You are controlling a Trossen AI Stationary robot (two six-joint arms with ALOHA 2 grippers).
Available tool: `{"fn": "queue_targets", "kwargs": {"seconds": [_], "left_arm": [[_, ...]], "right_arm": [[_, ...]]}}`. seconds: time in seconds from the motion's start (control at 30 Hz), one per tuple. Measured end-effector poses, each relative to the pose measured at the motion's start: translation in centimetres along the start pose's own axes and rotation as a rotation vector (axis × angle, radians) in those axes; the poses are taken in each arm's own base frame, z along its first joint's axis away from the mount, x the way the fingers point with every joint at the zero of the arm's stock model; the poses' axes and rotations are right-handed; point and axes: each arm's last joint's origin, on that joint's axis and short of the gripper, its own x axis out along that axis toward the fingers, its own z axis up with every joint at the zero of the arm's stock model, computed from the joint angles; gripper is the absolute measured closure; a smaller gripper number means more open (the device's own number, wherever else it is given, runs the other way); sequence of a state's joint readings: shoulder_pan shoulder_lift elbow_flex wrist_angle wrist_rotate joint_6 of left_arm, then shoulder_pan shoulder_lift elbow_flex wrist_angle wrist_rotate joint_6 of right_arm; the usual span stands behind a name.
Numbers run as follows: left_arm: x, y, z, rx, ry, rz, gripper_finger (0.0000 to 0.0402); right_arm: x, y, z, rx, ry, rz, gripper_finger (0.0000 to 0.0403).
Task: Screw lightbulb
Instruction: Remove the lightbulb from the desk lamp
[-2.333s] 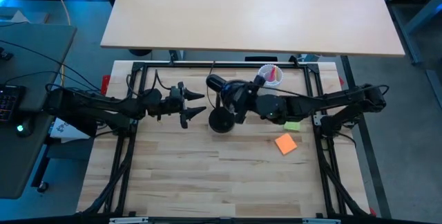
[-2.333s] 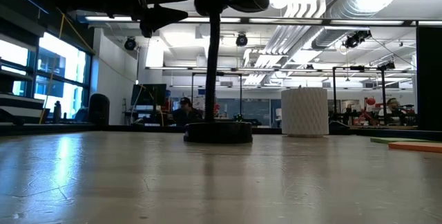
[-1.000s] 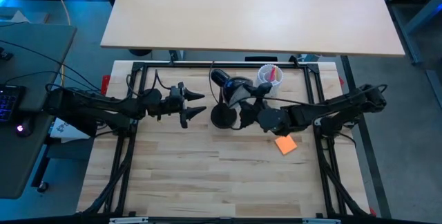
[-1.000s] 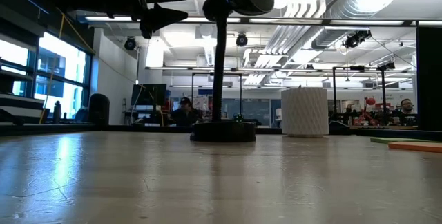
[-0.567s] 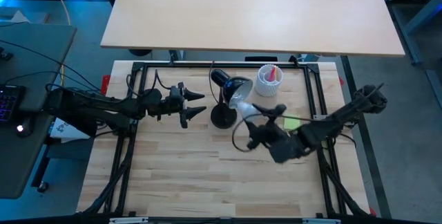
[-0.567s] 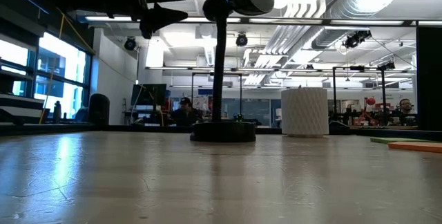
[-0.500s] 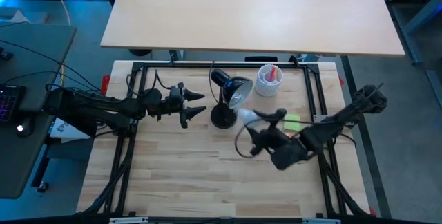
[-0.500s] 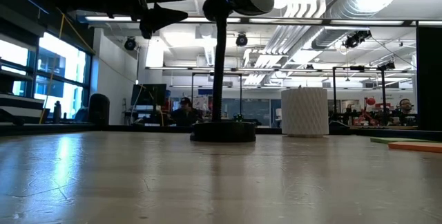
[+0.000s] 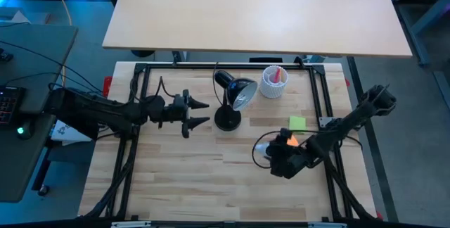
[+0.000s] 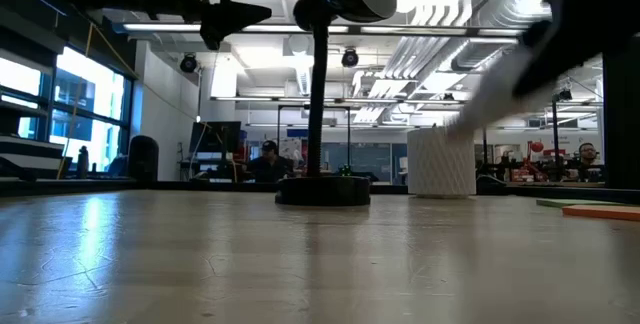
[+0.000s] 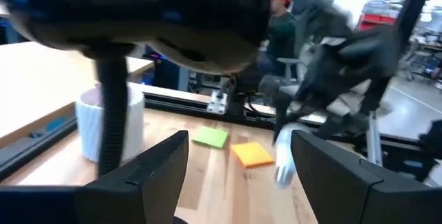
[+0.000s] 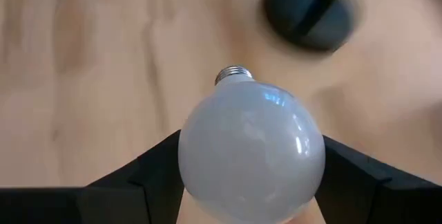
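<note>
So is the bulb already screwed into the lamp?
No, the bulb sits between the right arm's jaws, its screw base bare, well away from the lamp.

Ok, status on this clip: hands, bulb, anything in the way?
Right hand shut on bulb, away from lamp. Left hand open beside lamp. Lamp between them.

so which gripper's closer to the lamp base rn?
Left. The left gripper hangs just beside the lamp base; the right gripper is farther off, holding the lightbulb.
</note>
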State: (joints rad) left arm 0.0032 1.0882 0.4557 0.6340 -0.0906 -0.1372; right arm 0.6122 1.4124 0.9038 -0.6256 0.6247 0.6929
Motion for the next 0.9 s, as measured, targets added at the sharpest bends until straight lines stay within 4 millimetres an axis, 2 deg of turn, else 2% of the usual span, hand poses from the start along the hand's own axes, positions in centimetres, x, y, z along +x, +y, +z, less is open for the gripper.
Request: {"fn": "queue_targets", "kwargs": {"seconds": [0.1,0.2,0.27,0.37,0.7,0.9], "left_arm": [[0.0,-0.5,-0.3,0.003,0.028,-0.018,0.0149],[-0.1,-0.8,-0.7,0.006,0.061,-0.028,0.0149],[-0.1,-0.9,-0.9,0.002,0.083,-0.03,0.0149],[-0.2,-1.1,-1.1,-0.003,0.096,-0.013,0.0149],[-0.3,-1.6,-1.1,-0.001,0.089,0.036,0.0149],[-0.3,-1.6,-1.3,-0.015,0.101,0.038,0.0149]], "right_arm": [[3.3,-0.1,-2.7,0.129,-0.034,0.154,0.015],[5.4,-0.5,-3.7,0.252,-0.24,0.297,0.015],[6.4,-0.9,-4.2,0.261,-0.332,0.339,0.015],[8.3,-1.4,-4.7,0.202,-0.34,0.347,0.015],[13.7,0.8,-2.0,-0.011,-0.261,0.386,0.0148],[15.2,1.1,-0.8,-0.023,-0.229,0.387,0.0109]]}}
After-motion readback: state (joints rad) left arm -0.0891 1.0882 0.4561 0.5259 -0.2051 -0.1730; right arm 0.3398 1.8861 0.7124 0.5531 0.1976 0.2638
